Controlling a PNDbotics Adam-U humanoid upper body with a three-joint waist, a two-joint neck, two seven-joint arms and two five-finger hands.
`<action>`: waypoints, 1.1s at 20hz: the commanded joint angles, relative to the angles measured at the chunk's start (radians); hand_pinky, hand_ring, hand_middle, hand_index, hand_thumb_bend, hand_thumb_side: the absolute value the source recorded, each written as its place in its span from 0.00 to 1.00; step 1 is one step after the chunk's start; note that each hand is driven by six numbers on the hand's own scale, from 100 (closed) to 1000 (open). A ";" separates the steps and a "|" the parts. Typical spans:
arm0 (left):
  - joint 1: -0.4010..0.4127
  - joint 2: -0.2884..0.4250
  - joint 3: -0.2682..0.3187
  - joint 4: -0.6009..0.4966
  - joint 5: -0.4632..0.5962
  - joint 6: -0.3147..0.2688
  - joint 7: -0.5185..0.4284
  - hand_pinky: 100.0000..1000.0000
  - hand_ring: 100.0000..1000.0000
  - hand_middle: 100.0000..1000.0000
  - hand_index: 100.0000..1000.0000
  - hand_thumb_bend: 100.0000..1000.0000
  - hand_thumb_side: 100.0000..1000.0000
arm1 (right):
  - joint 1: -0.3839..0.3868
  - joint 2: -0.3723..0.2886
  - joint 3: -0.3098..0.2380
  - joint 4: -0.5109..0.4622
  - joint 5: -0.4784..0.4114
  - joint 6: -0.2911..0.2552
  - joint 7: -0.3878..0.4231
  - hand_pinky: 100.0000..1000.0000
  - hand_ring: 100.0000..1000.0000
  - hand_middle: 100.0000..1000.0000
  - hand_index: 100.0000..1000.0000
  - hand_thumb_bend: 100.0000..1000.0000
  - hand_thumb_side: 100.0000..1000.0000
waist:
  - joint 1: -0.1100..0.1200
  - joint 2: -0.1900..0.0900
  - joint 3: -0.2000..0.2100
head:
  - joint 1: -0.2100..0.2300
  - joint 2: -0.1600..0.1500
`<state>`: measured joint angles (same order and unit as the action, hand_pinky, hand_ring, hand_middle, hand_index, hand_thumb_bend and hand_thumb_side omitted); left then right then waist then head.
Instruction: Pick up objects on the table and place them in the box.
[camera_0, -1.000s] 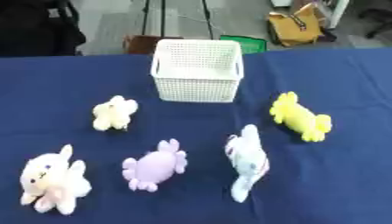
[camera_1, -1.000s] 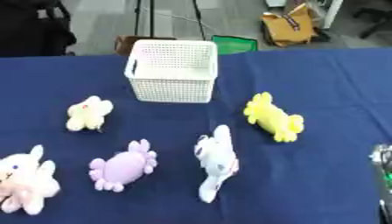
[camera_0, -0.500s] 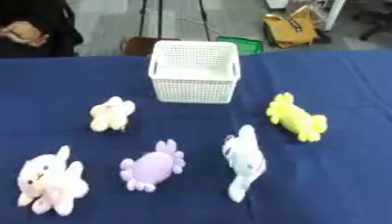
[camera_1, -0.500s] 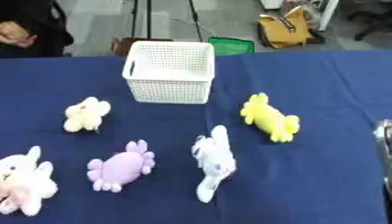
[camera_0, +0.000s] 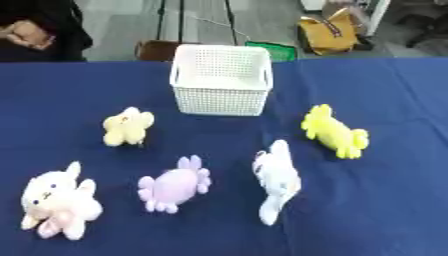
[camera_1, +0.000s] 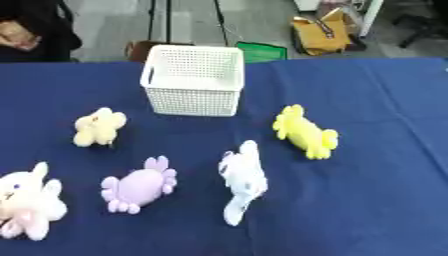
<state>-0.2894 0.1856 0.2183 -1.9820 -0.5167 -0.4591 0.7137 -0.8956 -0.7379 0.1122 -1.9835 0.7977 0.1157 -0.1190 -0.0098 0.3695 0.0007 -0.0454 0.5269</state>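
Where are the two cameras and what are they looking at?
Left eye view: in the robot's head, looking down at the blue table; no hand or arm shows.
Right eye view: beside it in the head, same downward look; no hand shows either.
Shared: the white basket and five plush toys, such as the yellow toy and purple toy.

Neither the left hand nor the right hand appears in the left eye view or the right eye view. No arm, wrist or finger enters from either side or from the lower corners. Pose and finger state of both hands cannot be assessed at this moment.
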 joint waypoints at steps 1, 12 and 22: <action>-0.001 0.016 -0.005 -0.018 0.009 -0.086 0.075 0.76 0.85 0.87 0.90 0.00 0.75 | -0.067 -0.064 0.056 0.008 0.012 0.026 0.180 0.83 0.93 0.88 0.96 0.00 1.00 | -0.001 -0.031 0.002 | -0.004 0.008; 0.006 0.020 -0.011 -0.018 0.019 -0.087 0.063 0.76 0.85 0.87 0.90 0.00 0.75 | -0.244 -0.069 0.267 0.322 0.027 -0.008 0.452 0.85 0.93 0.88 0.96 0.01 1.00 | -0.003 -0.041 0.001 | -0.007 0.015; 0.011 0.025 -0.018 -0.018 0.027 -0.087 0.054 0.76 0.85 0.87 0.90 0.00 0.74 | -0.370 0.063 0.371 0.720 0.104 -0.164 0.549 0.86 0.93 0.89 0.96 0.07 1.00 | -0.006 -0.047 0.006 | -0.017 0.018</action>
<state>-0.2763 0.1865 0.2031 -1.9820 -0.4931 -0.4723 0.7005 -1.2385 -0.6732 0.4841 -1.3032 0.8848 -0.0259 0.4219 -0.0162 0.3514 0.0066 -0.0587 0.5365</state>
